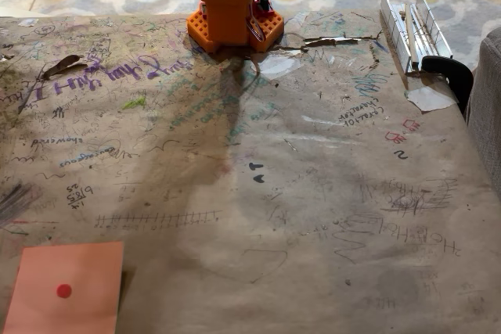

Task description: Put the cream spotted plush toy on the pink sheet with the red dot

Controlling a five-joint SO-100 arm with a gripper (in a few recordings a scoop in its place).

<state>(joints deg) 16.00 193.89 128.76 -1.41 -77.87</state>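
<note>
Jaws cannot be judged from this fixed view: what can be seen of the arm is its orange base (232,7), bolted at the far edge of the desk (313,193), with the rest rising out of the top of the picture. Whether they are spread or pressed together, I cannot tell.

Lying flat at the near left corner of the desk is the pink sheet (66,289), its red dot (64,291) facing up near the middle, probably set there as a clear target well apart from the base so the arm must reach forward to it. Nothing rests on the sheet, so the toy has not been delivered. As for where the plush toy is, I cannot say; it may be held up above the frame.

A brown paper covering scribbled with pen marks spreads over the desk. At the far right corner a white clamp fitting (412,27) with a black grip sits by the edge, apart from the work.
</note>
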